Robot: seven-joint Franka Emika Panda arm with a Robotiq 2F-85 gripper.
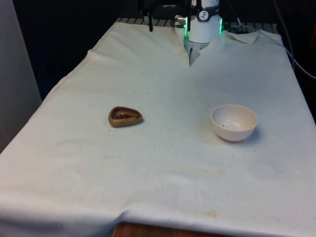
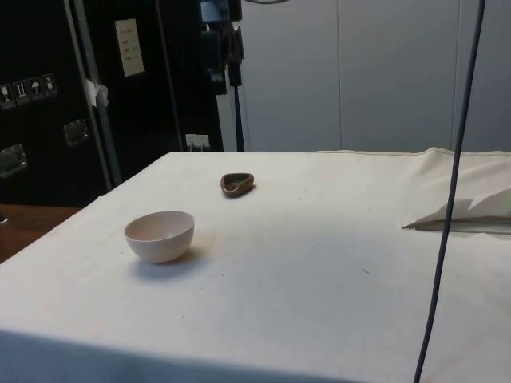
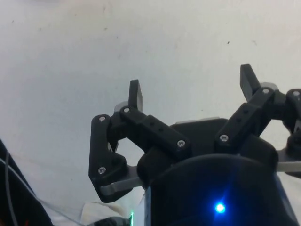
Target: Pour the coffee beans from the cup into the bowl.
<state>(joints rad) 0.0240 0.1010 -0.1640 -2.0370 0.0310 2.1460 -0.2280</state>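
The gripper (image 3: 190, 89) hung with its two fingers spread wide and nothing between them, above bare white cloth (image 3: 70, 56), which suggests it was moving high at the robot's end of the table before any reach for the cup. The small brown cup (image 1: 125, 117) stood upright on the cloth, well apart from the white bowl (image 1: 234, 122), which sat toward the front view's right and left open room to come down on either. The front view looked into the cup and showed dark beans inside, while the side view gave only its low profile beyond the bowl.
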